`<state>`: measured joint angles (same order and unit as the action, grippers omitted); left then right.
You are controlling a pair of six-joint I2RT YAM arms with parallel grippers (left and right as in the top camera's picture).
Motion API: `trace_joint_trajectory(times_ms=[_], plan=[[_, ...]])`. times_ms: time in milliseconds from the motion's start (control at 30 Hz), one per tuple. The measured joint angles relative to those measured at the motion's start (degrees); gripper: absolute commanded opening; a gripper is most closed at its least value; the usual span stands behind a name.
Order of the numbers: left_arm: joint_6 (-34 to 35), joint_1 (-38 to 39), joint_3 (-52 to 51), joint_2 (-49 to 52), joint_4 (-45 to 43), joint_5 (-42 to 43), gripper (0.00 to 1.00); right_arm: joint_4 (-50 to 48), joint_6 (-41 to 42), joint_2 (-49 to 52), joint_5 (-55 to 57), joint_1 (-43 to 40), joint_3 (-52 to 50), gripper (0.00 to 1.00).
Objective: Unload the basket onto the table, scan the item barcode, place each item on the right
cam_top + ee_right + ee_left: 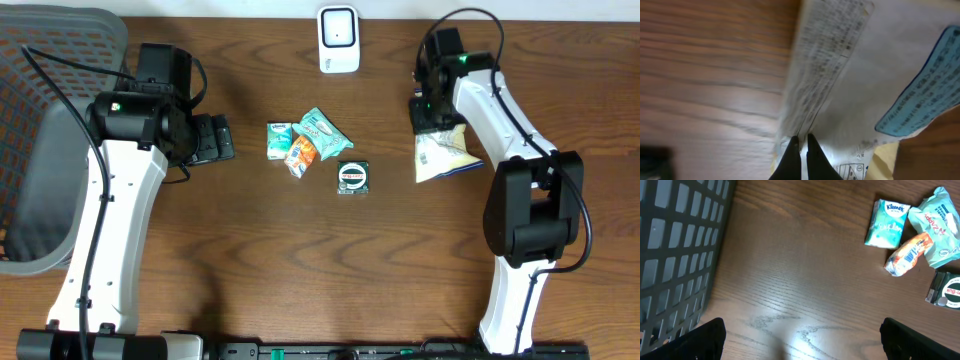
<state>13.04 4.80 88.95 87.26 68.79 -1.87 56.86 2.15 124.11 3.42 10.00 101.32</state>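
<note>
Now right pincer (801, 147) clamped on white snack bag (446, 156) edge; left pincer (800, 342) spread wide above table (300, 250).

Place: mock shop checkout
Evidence: white scanner (339, 38), small packaged goods (322, 131), grey mesh basket (40, 60), wooden table (300, 260)

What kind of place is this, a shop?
Probably a robot lab's pretend checkout: a white scanner on the wooden table, small packets in the middle, a grey mesh basket at the side.
</note>
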Motion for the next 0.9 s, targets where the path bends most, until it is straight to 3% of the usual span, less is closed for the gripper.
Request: trace_joint_trajectory(times_ms=[333, 567, 667, 800, 900], plan=[[0.0, 0.0, 0.0, 0.0, 0.0, 0.0, 0.98, 3.2, 0.9, 0.0, 17.0, -2.1, -3.2, 0.01], [0.0, 0.0, 0.0, 0.0, 0.0, 0.0, 0.98, 8.8, 1.3, 0.0, 21.2, -2.1, 5.5, 0.04], [0.0, 0.0, 0.0, 0.0, 0.0, 0.0, 0.98, 7.1, 1.2, 0.0, 20.5, -2.1, 6.2, 0.17], [0.0, 0.0, 0.0, 0.0, 0.0, 0.0, 0.98, -0.2, 1.6, 0.0, 16.1, -2.5, 5.3, 0.24], [0.0, 0.0, 0.0, 0.0, 0.0, 0.0, 0.98, -5.5, 1.7, 0.0, 13.8, -3.5, 2.8, 0.24]])
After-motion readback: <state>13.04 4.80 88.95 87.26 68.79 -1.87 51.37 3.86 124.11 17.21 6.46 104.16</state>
